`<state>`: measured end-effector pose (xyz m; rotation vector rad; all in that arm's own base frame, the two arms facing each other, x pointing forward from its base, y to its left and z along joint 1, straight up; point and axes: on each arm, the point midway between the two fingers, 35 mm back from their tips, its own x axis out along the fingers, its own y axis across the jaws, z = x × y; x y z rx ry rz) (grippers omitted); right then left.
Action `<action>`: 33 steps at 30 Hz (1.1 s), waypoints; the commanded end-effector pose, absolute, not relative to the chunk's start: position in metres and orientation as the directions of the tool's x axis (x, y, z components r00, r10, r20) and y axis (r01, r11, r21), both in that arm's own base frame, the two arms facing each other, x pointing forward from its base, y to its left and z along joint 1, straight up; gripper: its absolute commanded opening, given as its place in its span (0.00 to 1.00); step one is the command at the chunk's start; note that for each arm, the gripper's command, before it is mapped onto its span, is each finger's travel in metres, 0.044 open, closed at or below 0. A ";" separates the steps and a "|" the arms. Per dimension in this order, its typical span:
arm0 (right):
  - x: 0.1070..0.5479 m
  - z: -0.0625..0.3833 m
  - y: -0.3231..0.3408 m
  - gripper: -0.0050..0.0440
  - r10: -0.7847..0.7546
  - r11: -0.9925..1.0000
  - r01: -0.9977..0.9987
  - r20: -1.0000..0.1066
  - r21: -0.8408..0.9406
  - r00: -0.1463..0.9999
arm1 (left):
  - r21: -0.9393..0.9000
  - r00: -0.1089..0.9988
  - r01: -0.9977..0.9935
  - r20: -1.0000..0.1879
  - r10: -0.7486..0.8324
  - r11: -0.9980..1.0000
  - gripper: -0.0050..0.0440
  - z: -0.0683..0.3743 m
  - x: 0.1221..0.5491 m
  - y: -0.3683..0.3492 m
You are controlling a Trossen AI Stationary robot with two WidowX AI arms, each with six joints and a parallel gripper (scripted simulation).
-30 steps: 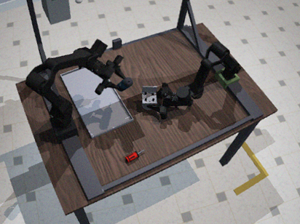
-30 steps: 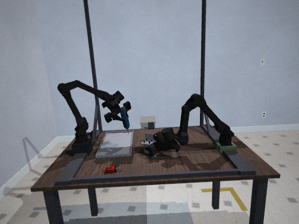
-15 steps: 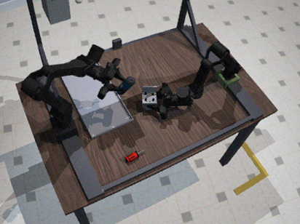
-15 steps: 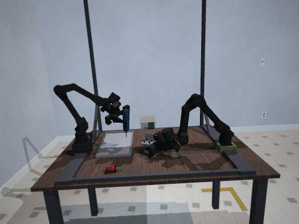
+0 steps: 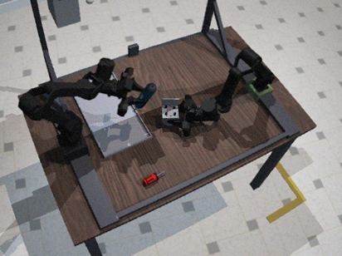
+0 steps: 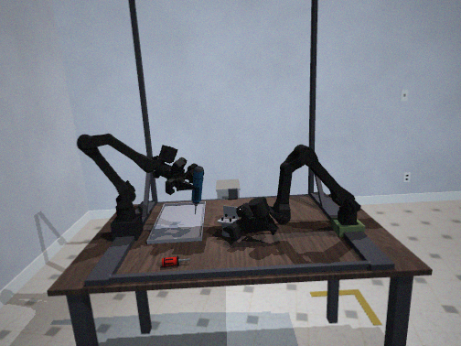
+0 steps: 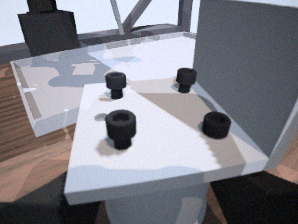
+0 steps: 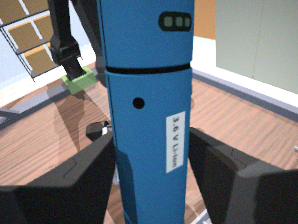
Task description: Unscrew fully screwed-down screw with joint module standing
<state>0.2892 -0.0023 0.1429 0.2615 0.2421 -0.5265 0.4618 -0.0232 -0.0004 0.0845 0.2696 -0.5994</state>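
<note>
The joint module stands on the table with the white bracket on top. My left gripper is shut on the module below the bracket. In the left wrist view, one black screw, near the upright wall, sits with its head down on the plate. Three others stand raised on their shanks, including the near-left screw. My right gripper is shut on the electric screwdriver. It hangs nearly upright, bit down, beside the bracket and clear of the screws.
A shallow clear-walled tray lies beside the module, under the right arm. A red hand screwdriver lies near the table's front edge. The left arm reaches low over the table from its green base.
</note>
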 end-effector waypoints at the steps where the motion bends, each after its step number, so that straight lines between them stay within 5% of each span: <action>1: 0.294 0.156 -0.003 0.43 -0.387 0.882 0.429 -0.219 0.194 0.896 | 0.018 0.799 0.566 -0.257 -0.543 0.824 0.60 0.010 0.465 -0.022; 14: 0.300 0.193 -0.009 0.43 -0.131 0.989 0.131 0.002 0.066 0.991 | 0.018 0.799 0.566 -0.257 -0.543 0.824 0.60 0.010 0.465 -0.022; 33: 0.315 0.199 -0.011 0.43 -0.065 0.998 0.065 0.020 0.000 0.998 | 0.018 0.799 0.566 -0.257 -0.543 0.824 0.60 0.010 0.465 -0.022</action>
